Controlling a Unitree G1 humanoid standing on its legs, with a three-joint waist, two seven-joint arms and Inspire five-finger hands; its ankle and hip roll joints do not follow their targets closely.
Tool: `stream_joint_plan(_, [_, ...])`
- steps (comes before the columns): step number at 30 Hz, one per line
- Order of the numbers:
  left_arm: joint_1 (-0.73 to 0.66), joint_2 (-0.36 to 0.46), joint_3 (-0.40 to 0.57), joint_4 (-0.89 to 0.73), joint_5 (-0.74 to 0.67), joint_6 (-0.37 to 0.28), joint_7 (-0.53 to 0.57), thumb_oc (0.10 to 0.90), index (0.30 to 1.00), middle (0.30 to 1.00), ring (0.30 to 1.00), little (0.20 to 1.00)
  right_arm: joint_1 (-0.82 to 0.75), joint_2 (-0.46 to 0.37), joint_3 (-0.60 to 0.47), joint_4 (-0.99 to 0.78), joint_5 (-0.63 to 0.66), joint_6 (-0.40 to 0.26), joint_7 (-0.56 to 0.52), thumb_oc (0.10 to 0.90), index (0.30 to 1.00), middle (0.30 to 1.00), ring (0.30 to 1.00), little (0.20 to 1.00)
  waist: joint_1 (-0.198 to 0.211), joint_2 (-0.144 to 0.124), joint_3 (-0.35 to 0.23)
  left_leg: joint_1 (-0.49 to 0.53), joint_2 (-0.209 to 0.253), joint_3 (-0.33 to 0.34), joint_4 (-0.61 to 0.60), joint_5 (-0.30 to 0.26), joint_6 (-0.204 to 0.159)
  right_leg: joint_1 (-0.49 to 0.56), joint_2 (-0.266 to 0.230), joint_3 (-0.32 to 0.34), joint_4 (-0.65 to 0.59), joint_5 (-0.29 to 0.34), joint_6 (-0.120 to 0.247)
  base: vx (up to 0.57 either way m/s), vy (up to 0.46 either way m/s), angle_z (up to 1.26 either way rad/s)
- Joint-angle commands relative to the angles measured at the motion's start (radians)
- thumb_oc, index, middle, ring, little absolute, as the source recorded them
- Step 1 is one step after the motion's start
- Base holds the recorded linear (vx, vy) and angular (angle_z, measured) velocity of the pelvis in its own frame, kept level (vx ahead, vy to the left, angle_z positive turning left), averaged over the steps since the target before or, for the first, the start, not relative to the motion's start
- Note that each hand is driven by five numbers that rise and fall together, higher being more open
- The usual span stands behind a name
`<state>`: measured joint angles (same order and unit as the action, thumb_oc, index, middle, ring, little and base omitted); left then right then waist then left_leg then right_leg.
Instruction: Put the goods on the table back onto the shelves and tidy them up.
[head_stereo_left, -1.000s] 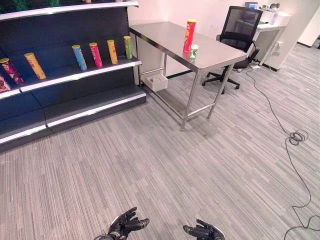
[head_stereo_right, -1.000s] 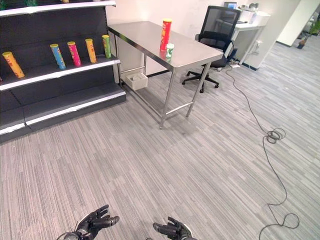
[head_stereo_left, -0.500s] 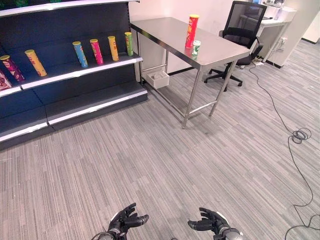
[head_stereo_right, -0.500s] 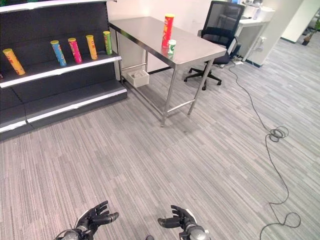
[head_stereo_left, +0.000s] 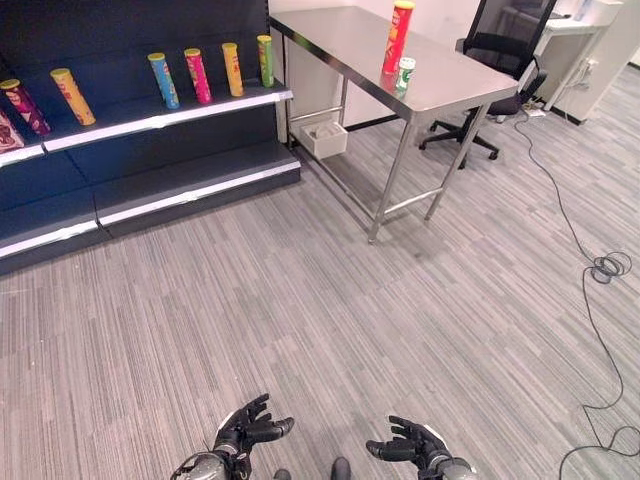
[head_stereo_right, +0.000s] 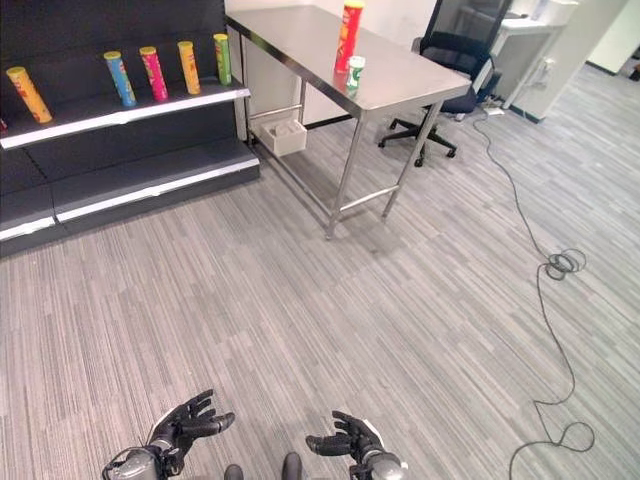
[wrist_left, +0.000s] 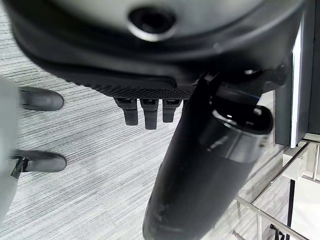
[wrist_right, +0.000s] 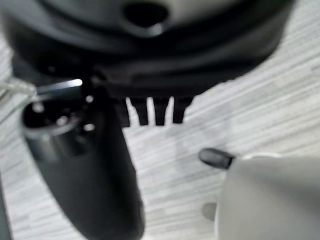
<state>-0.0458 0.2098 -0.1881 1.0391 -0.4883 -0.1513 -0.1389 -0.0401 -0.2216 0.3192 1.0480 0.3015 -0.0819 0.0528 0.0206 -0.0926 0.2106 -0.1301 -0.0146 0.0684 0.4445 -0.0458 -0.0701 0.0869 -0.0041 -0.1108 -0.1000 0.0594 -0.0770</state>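
A tall red tube (head_stereo_left: 397, 37) and a small green-and-white cup (head_stereo_left: 404, 76) stand on the steel table (head_stereo_left: 340, 40) just right of the shelf. Several coloured tubes, among them a blue one (head_stereo_left: 159, 81), a pink one (head_stereo_left: 196, 76), an orange one (head_stereo_left: 231, 69) and a green one (head_stereo_left: 265, 61), stand on the dark shelf (head_stereo_left: 150, 118) at the far left. My left hand (head_stereo_left: 245, 431) and right hand (head_stereo_left: 412, 448) hover low over the carpet near me, both open and holding nothing, far from the table and shelf.
A black office chair (head_stereo_left: 498, 40) stands behind the table by a white desk (head_stereo_left: 590, 15). A small white box (head_stereo_left: 323, 139) sits on the floor under the table. A cable (head_stereo_left: 590, 270) trails across the carpet at the right. Wide carpet lies between me and the shelf.
The whole picture has shifted: the camera has tipped down and moved nearer the shelf and table. My hands stay low and open in front of me.
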Motion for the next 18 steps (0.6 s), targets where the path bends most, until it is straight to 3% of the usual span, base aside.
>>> stream_joint_plan(1, [-0.060,0.006,-0.032,-0.053,-0.001,-0.073,-0.001,0.800,0.900,0.900,0.900,0.900,-0.033,-0.044,0.004,-0.049,0.041,-0.058,0.000,0.800,0.900,0.900,0.900,0.900,-0.019,0.018,-0.030,-0.022,0.086,-0.014,-0.089,0.146,-0.016,0.066,0.013,-0.006,0.013,-0.070,0.114,0.11,0.007,0.01])
stream_joint_plan(4, [-0.059,0.004,-0.035,-0.045,0.010,-0.074,0.000,0.800,0.900,0.900,0.900,0.900,-0.036,-0.044,0.002,-0.050,0.051,-0.058,0.004,0.800,0.900,0.900,0.900,0.900,-0.014,0.027,-0.038,-0.055,0.064,0.016,-0.258,0.134,-0.002,0.075,0.019,0.008,0.013,-0.087,0.124,0.18,0.056,0.14])
stream_joint_plan(7, [-0.049,-0.002,-0.045,-0.038,0.017,-0.075,0.002,0.800,0.900,0.900,0.900,0.900,-0.036,-0.042,0.013,-0.042,0.046,-0.060,0.006,0.800,0.900,0.900,0.900,0.900,0.008,0.048,-0.046,-0.086,0.053,0.014,-0.467,0.219,-0.008,0.097,0.045,0.036,0.013,-0.119,0.127,0.22,0.075,0.00])
stream_joint_plan(9, [-0.049,-0.004,-0.045,-0.038,0.020,-0.078,0.000,0.800,0.900,0.900,0.900,0.900,-0.038,-0.041,0.016,-0.040,0.045,-0.062,0.007,0.800,0.900,0.900,0.900,0.900,0.016,0.051,-0.045,-0.103,0.045,0.015,-0.520,0.234,-0.017,0.113,0.047,0.047,0.013,-0.132,0.129,0.20,0.050,-0.23])
stream_joint_plan(12, [-0.023,-0.006,-0.034,-0.023,0.039,-0.071,-0.008,0.800,0.900,0.900,0.900,0.900,-0.031,-0.023,0.009,-0.039,0.049,-0.059,0.016,0.800,0.900,0.900,0.900,0.900,0.021,0.063,-0.087,-0.088,0.049,0.050,-0.532,0.258,-0.010,0.177,0.046,0.084,0.013,-0.173,0.139,0.49,0.174,-0.70])
stream_joint_plan(15, [-0.014,-0.006,-0.034,-0.020,0.051,-0.074,-0.006,0.800,0.900,0.900,0.900,0.900,-0.032,-0.018,0.009,-0.038,0.047,-0.056,0.015,0.800,0.900,0.900,0.900,0.900,0.018,0.057,-0.109,-0.063,0.042,0.066,-0.532,0.254,0.000,0.196,0.019,0.097,0.013,-0.183,0.144,0.33,0.171,-0.73])
stream_joint_plan(17, [0.000,0.000,-0.026,-0.016,0.075,-0.076,0.002,0.800,0.900,0.900,0.900,0.900,-0.031,-0.008,-0.002,-0.034,0.047,-0.054,0.017,0.800,0.900,0.900,0.900,0.900,0.029,0.042,-0.137,-0.005,0.023,0.093,-0.532,0.209,0.041,0.185,-0.037,0.118,0.112,-0.160,0.189,0.44,0.227,-0.39])
stream_joint_plan(18, [0.000,0.001,-0.025,-0.020,0.077,-0.075,0.006,0.800,0.900,0.900,0.900,0.900,-0.034,-0.009,-0.007,-0.031,0.046,-0.053,0.015,0.800,0.900,0.900,0.900,0.900,0.033,0.035,-0.136,0.015,0.010,0.098,-0.532,0.195,0.058,0.157,-0.057,0.121,0.194,-0.117,0.212,0.28,0.167,-0.34])
